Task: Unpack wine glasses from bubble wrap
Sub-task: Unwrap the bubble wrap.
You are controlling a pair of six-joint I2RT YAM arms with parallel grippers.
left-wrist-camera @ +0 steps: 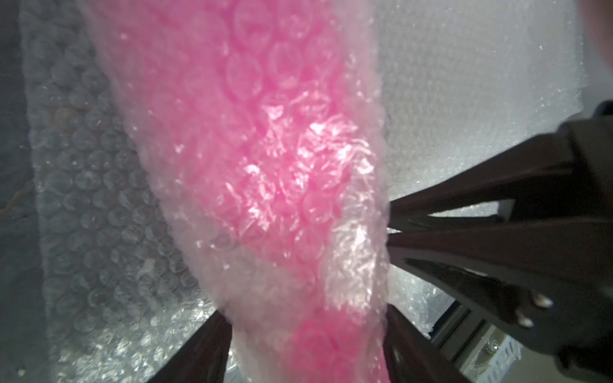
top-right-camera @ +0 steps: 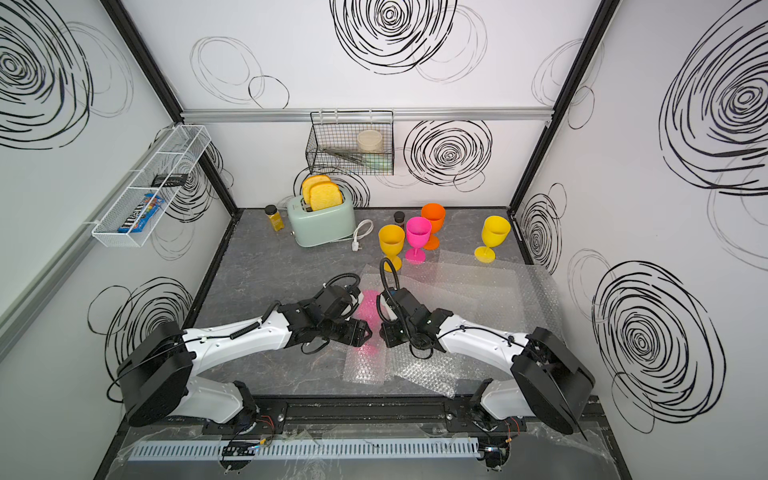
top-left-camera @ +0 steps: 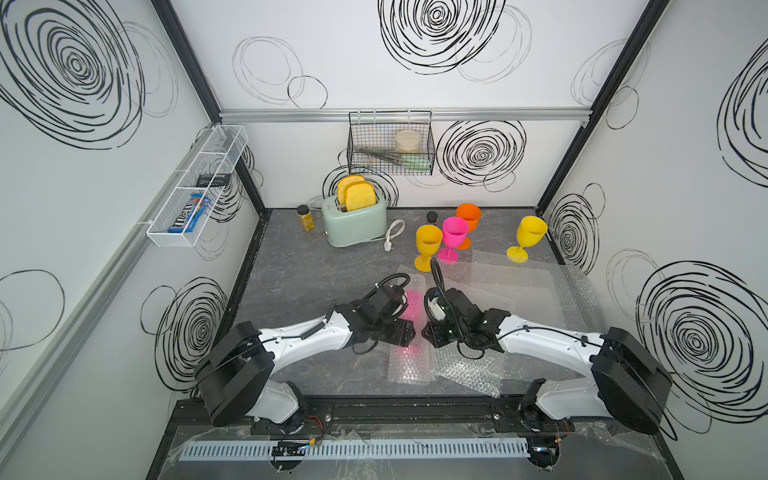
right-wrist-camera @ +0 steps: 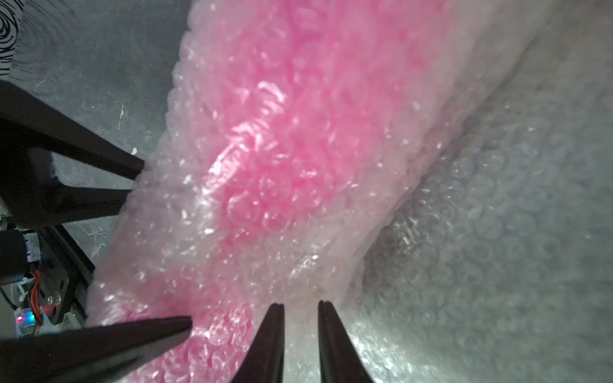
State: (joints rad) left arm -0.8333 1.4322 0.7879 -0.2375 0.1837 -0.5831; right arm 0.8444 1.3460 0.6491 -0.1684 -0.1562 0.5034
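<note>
A bubble wrap (top-left-camera: 410,308) tube with a hot pink wine glass (left-wrist-camera: 265,159) showing through it lies at the table's middle, between my two grippers. My left gripper (top-left-camera: 409,332) (left-wrist-camera: 305,348) stands wide, its fingers on either side of the tube. The right gripper (top-left-camera: 426,332) (right-wrist-camera: 300,308) has its fingers nearly together, pinching the tube's loose wrap edge. Unwrapped glasses stand upright at the back: a yellow one (top-left-camera: 428,241), a pink one (top-left-camera: 454,232), an orange one (top-left-camera: 468,220) and another yellow one (top-left-camera: 531,232).
Flat bubble wrap sheets (top-left-camera: 519,291) cover the right half of the table and the front (top-left-camera: 465,370). A mint toaster (top-left-camera: 353,216) with its cord (top-left-camera: 392,237) and two spice jars (top-left-camera: 305,216) (top-left-camera: 432,217) stand at the back. A wire basket (top-left-camera: 390,141) hangs on the back wall.
</note>
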